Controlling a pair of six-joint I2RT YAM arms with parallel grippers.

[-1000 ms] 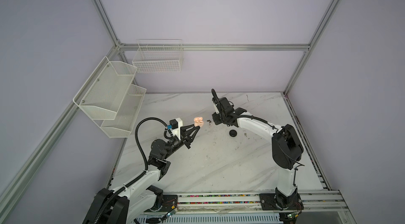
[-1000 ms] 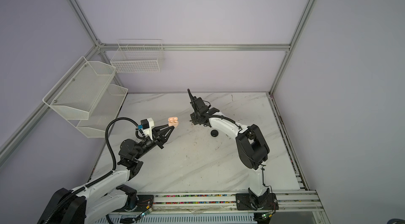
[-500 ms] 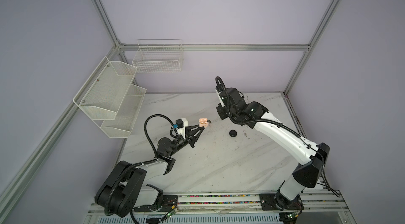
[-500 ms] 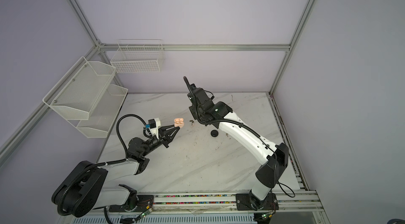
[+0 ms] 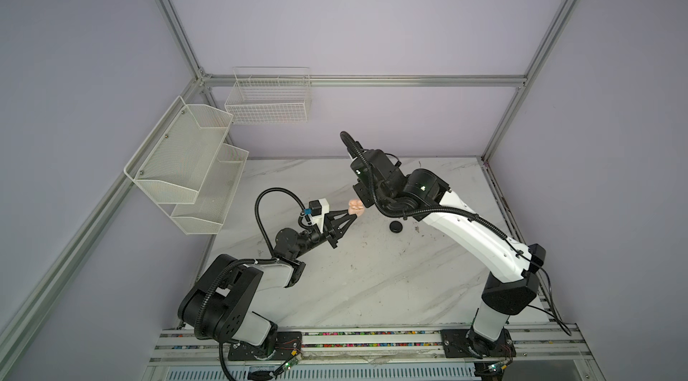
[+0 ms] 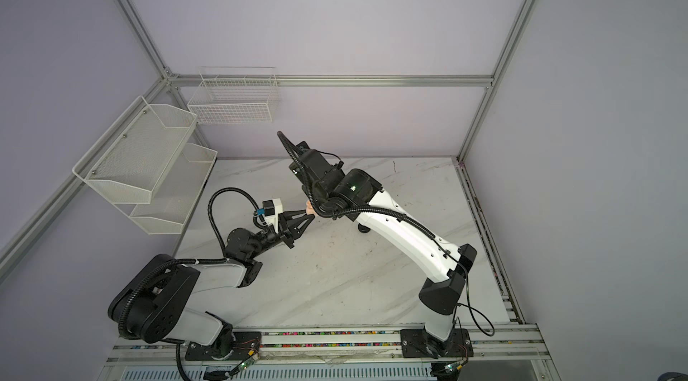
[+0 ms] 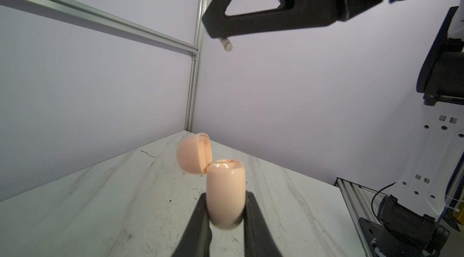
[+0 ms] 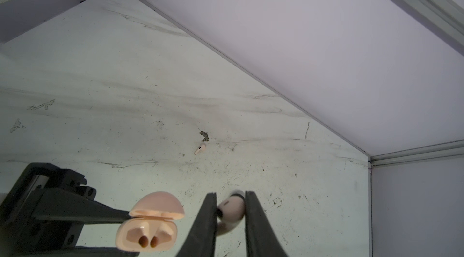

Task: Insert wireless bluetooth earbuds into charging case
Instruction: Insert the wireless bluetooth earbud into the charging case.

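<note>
Though apart, loose earbud [image 8: 200, 148] near debris [image 8: 204, 136]

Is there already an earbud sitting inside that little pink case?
No: the right wrist view shows both sockets of the open pink case empty, and one pale earbud is pinched in the right gripper beside it.

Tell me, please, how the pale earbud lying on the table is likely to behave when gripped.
The earbud looks tiny and smooth, so it could well slip out of a pinch. Its rounded head and thin stem suggest it may pivot or roll on the table.
</note>
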